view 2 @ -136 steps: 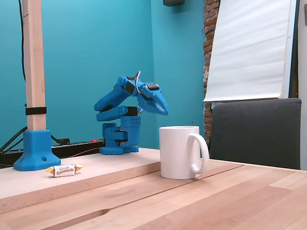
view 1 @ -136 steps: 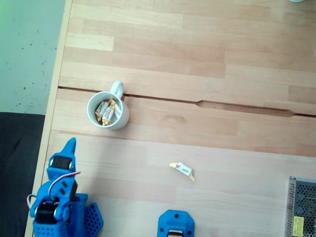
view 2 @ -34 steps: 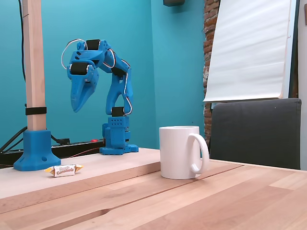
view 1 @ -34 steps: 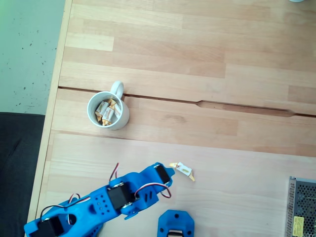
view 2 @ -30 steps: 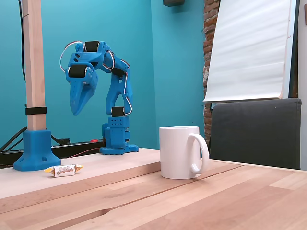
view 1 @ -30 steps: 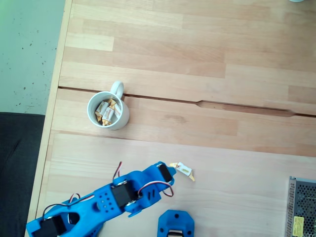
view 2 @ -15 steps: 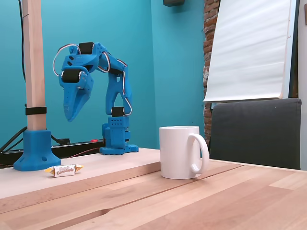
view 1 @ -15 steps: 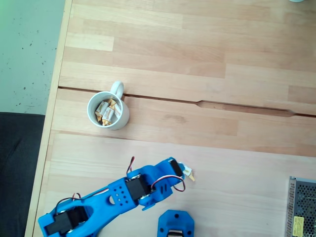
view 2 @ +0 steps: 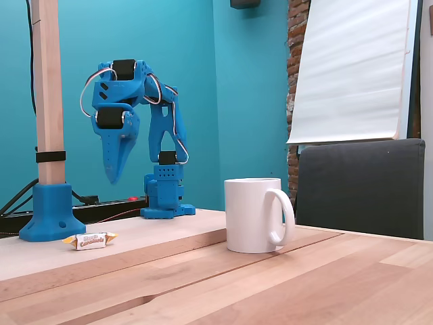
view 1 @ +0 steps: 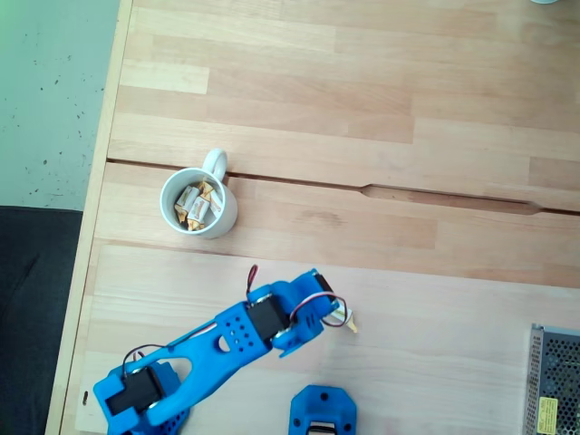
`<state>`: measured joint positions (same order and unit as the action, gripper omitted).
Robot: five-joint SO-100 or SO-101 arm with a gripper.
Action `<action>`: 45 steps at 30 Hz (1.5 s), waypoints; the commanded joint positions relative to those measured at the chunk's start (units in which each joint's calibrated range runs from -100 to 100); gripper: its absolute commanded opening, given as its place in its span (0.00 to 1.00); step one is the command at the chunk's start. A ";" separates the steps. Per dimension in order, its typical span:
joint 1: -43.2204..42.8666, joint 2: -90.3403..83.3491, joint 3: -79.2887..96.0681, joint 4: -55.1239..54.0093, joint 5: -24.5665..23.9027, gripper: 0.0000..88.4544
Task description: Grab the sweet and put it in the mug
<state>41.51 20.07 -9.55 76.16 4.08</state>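
Gripper: fingers together, empty, pointing down above the sweet.
Mug: near the worktop's left edge, holding sweets.

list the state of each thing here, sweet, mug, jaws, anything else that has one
sweet: lying flat on the table, wrapped, free of the gripper
mug: upright, handle pointing away from the arm in the top-down fixed view, several wrapped sweets inside
gripper: pointing down, raised above the table, holding nothing; whether the jaws are open cannot be told
table: bare wood, a seam running across it
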 commanded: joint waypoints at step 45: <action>0.61 9.79 -15.25 0.29 0.59 0.02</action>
<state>41.51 30.88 -22.55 76.32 4.62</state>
